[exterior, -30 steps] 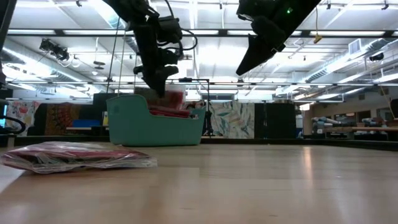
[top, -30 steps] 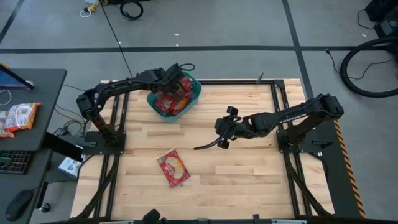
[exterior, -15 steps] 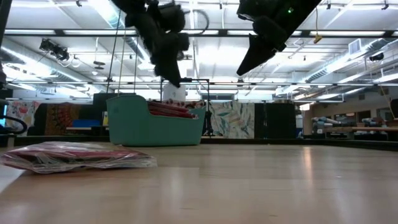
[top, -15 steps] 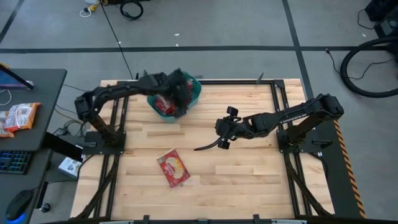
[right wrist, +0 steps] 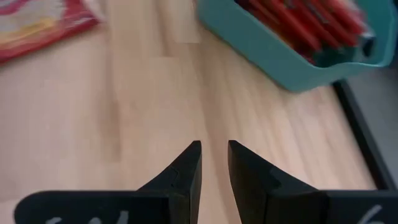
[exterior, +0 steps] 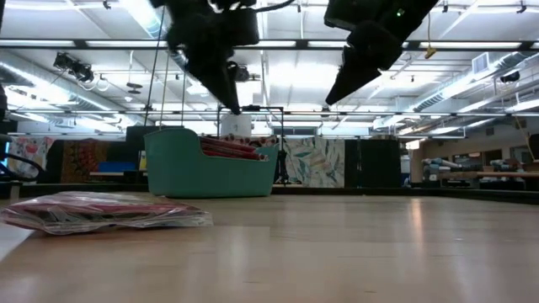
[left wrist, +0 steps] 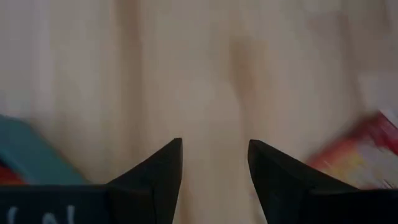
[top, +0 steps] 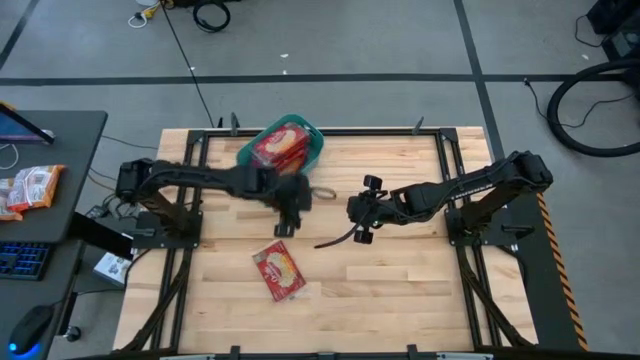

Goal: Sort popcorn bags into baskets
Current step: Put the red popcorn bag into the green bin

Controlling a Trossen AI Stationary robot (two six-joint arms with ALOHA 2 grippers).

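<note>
The teal basket (top: 313,150) stands near the table's far edge, with several red popcorn bags (top: 280,143) stacked inside; the top one shows its yellow picture. One more popcorn bag (top: 278,270) lies flat on the wood toward the near edge, left in the low view (exterior: 101,212). My left gripper (top: 284,227) hangs open above bare wood between basket and loose bag; its wrist view (left wrist: 214,155) shows the basket's corner (left wrist: 25,155) on one side and the loose bag (left wrist: 357,152) on the other. My right gripper (top: 352,207), part open, hovers right of the loose bag, holding nothing (right wrist: 214,152).
Black frame rails (top: 445,170) run along the table's sides. A dark desk (top: 60,150) left of the table carries orange-and-white snack packets (top: 30,188) and a keyboard. Bare wood spreads over the right half and near side (top: 400,290).
My left gripper has moved from over the basket and swung toward the near edge and a little right, ending over bare wood. The basket's top bag, covered by the gripper before, now shows in full. My right gripper has barely shifted.
</note>
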